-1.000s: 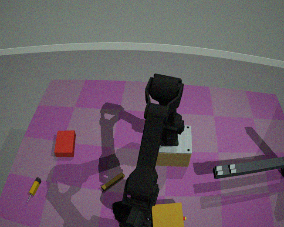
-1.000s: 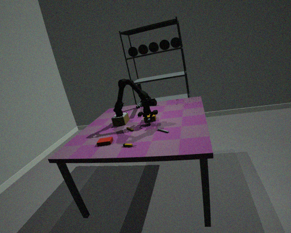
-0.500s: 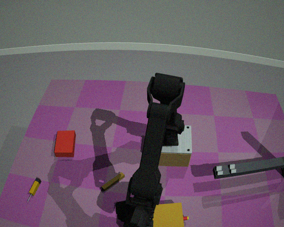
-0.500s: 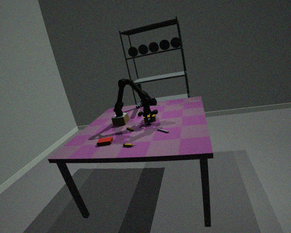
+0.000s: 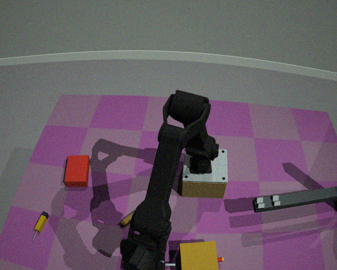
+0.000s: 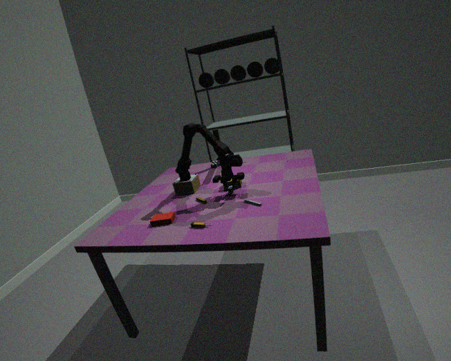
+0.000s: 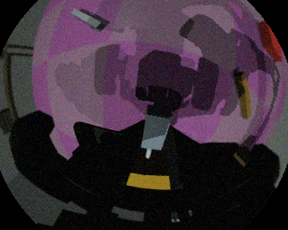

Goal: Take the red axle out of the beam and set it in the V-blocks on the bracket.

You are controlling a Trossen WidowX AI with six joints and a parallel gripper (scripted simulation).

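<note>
The yellow beam (image 5: 197, 255) (image 7: 148, 181) is at the near edge of the top view. The red axle runs through it: its red tip (image 5: 220, 259) pokes out on the beam's right, and the thin white shaft (image 5: 170, 264) (image 7: 148, 152) on its left is the pin of a tool in my gripper. My gripper (image 5: 159, 261) (image 6: 229, 186) (image 7: 154, 125) is left of the beam, mostly hidden under the arm, and is shut on the pin tool's grey handle (image 7: 156, 126). The dark bracket (image 5: 308, 197) with white V-blocks (image 5: 260, 203) lies far to the right.
The arm's base block (image 5: 204, 185) (image 6: 187, 187) stands mid-table. A red block (image 5: 77, 169) (image 6: 162, 218) (image 7: 269, 40), a yellow pin tool (image 5: 41, 222) (image 6: 196, 224), an olive bar (image 5: 126, 220) (image 7: 244, 99) and a grey bar (image 6: 252, 202) (image 7: 89, 18) lie around. A shelf rack (image 6: 241, 120) stands behind the table.
</note>
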